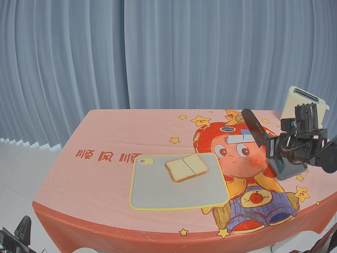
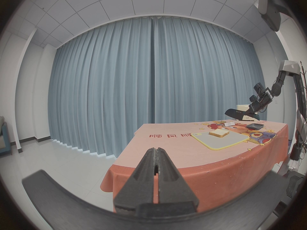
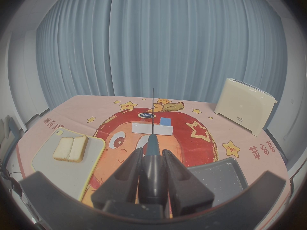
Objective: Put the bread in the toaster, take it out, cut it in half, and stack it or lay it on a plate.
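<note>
The bread (image 1: 186, 167) lies on the grey, yellow-rimmed cutting board (image 1: 175, 192), cut into two halves side by side; the halves (image 3: 71, 148) also show on the board (image 3: 60, 170) in the right wrist view. My right gripper (image 1: 272, 145) hovers above the table's right side, shut on a knife (image 1: 253, 127) with a black blade pointing up and to the left. From the wrist the gripper (image 3: 153, 154) holds the knife (image 3: 153, 112) edge-on. The cream toaster (image 1: 303, 104) stands at the back right. My left gripper (image 2: 156, 166) is shut on nothing, low beside the table's front left corner (image 1: 21, 231).
A dark grey plate (image 3: 220, 179) sits under my right arm at the table's right edge. A white strip (image 3: 152, 129) and a blue square (image 3: 165, 121) lie on the printed cloth between board and toaster. A curtain hangs behind the table.
</note>
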{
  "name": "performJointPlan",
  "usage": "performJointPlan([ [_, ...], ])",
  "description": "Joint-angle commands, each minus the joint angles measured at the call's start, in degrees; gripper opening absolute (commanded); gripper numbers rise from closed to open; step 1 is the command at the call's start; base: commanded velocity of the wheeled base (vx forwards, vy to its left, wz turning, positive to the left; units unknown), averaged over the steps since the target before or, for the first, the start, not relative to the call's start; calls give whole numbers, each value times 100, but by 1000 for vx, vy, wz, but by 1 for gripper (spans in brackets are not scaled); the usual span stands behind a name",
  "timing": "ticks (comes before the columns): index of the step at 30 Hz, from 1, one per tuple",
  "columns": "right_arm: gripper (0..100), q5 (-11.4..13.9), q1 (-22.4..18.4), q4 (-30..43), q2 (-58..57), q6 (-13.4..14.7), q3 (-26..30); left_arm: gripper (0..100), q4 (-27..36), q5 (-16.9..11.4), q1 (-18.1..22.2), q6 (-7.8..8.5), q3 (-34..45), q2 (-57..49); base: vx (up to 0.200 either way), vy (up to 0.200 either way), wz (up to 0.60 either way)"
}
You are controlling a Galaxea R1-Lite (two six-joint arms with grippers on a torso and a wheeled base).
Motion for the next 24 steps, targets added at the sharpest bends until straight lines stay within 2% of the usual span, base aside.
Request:
performJointPlan([
  [1, 0, -3, -9, -1, 219, -8, -58, 0, -1, 1, 0, 2, 92, -49, 0, 0, 0],
  [24, 0, -12, -9, -1, 491, -34, -67, 0, -1, 1, 0, 2, 92, -49, 0, 0, 0],
])
